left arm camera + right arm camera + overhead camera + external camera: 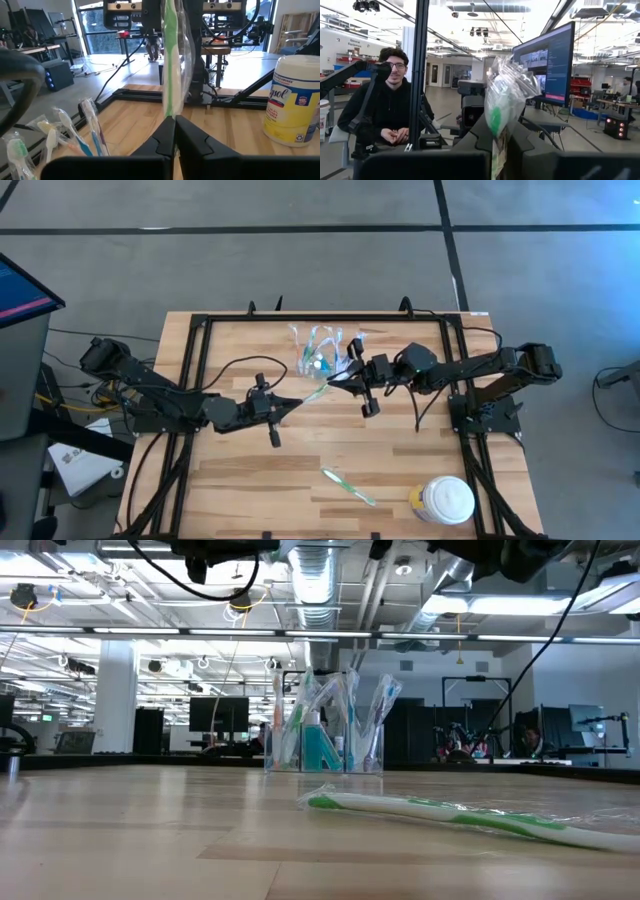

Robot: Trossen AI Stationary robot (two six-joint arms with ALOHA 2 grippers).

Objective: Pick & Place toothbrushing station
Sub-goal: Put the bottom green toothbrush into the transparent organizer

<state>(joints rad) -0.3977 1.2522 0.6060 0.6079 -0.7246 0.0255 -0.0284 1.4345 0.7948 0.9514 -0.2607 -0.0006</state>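
A green toothbrush in a clear wrapper (315, 392) hangs above the table's middle, spanning between my two grippers. My left gripper (295, 403) is shut on its left end and my right gripper (337, 381) on its right end. Just beyond them, the clear holder (320, 352) stands upright on the far middle of the table with several toothbrushes and a teal tube in it; it is also seen in the low view as the holder (325, 735). A second wrapped green toothbrush (348, 485) lies flat near the front edge. My left gripper pinches one end of the wrapped green toothbrush (170, 111) between its two shut fingers, coming level from the table's left. The brush runs on from the fingers toward the other arm, lifted clear of the table. My right gripper pinches the brush's other end, wrapper and green part (495, 122), between its two fingers. It comes from the table's right, slanting slightly upward. Crumpled clear wrapper (512, 82) sticks out past the fingers, and this end is clear of the table.
A white round lidded jar (445, 500) stands at the front right corner. A black frame (195, 370) runs along the table's sides and back. A person sits beyond the table (390, 105). Bare wood lies at the front left.
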